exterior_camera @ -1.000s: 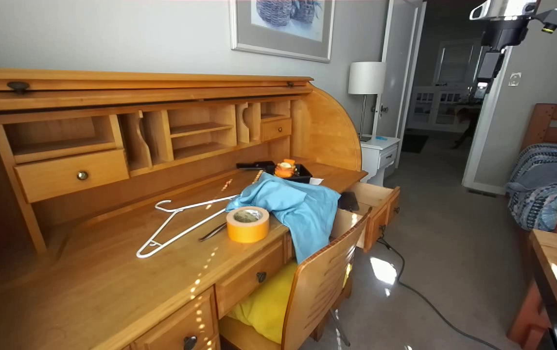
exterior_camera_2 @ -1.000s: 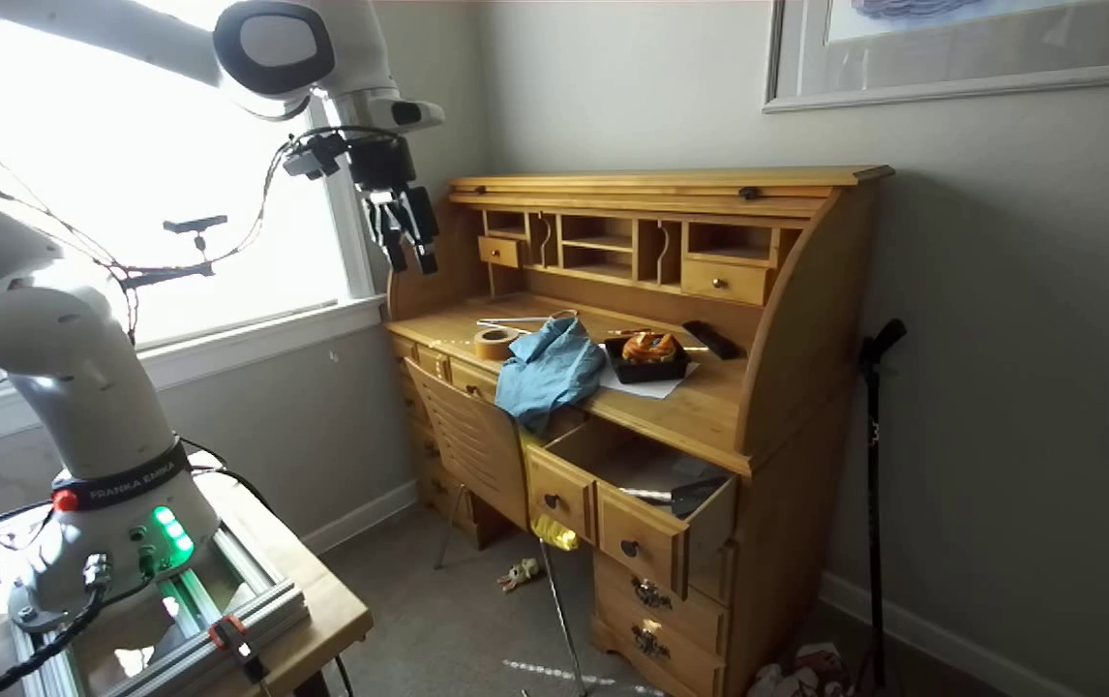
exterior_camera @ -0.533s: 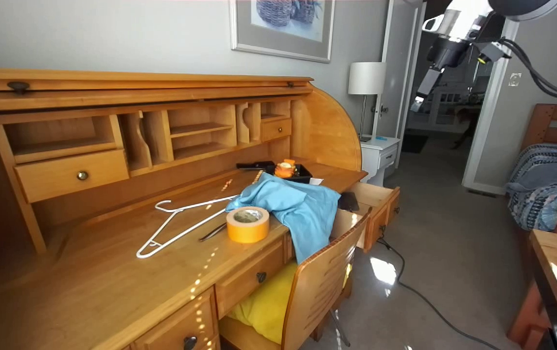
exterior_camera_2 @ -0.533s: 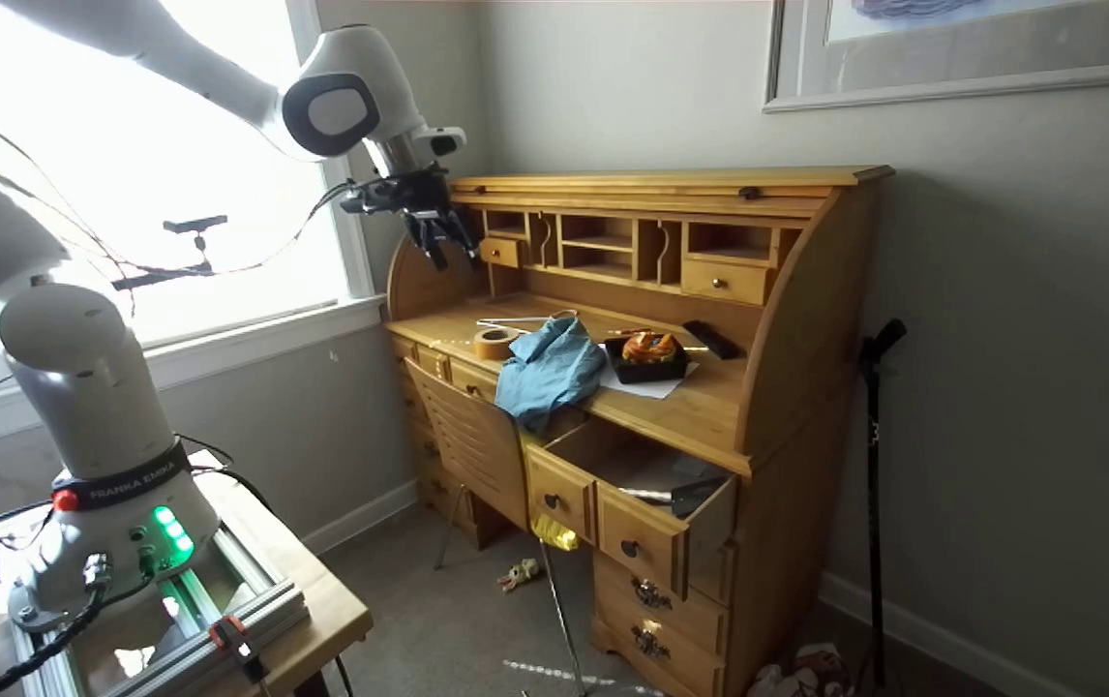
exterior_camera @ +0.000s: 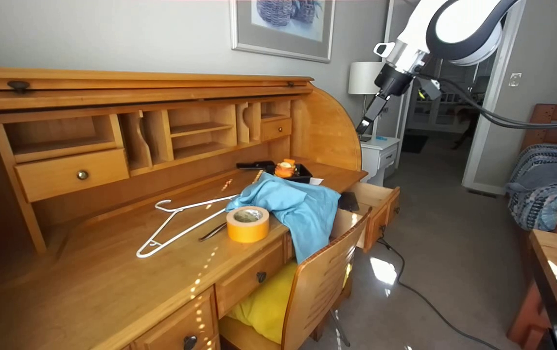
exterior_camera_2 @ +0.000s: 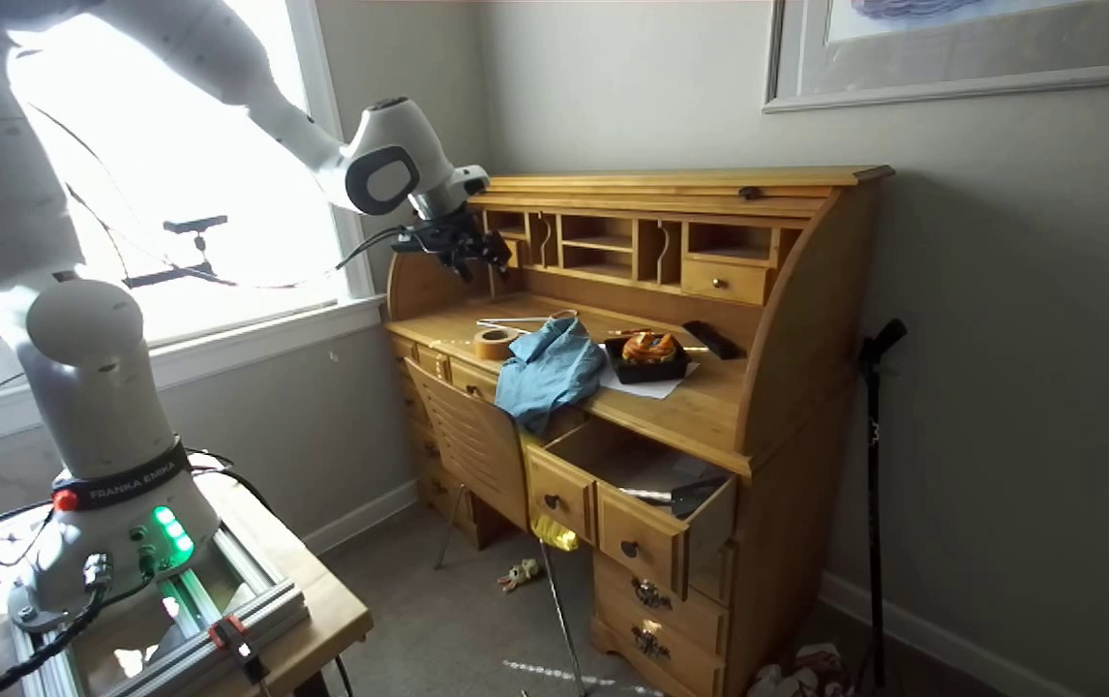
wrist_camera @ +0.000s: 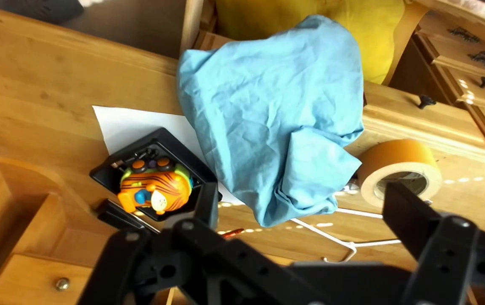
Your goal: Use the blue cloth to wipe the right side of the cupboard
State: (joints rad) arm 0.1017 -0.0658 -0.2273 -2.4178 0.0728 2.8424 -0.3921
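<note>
Spanning the lower part of the wrist view, the gripper [wrist_camera: 301, 197] has its 2 jaws spread wide and free. The blue cloth [wrist_camera: 274, 106] lies rumpled at the upper centre of that view; in both exterior views it drapes over the front edge of the cupboard [exterior_camera: 332, 131], a honey-brown roll-top desk. On its surface, below the centre of an exterior view, a tape roll [exterior_camera: 248, 231] sits just beside the cloth; a white hanger [exterior_camera: 177, 211] lies to the left, and light spots [exterior_camera: 197, 282] run in a row lower down. Right of centre in an exterior view, a black tray [exterior_camera_2: 649, 373] holding 1 orange toy [exterior_camera_2: 649, 347] stands partly over a white sheet [exterior_camera_2: 659, 391]. Room: in an exterior view a framed picture [exterior_camera: 283, 29] hangs at upper centre, and a lamp [exterior_camera: 366, 78] stands on a white side table [exterior_camera: 379, 158] farther right; in an exterior view a bright window [exterior_camera_2: 264, 223] fills the upper left, and a black stick [exterior_camera_2: 872, 387] stands by the wall [exterior_camera_2: 1019, 339] at right.
</note>
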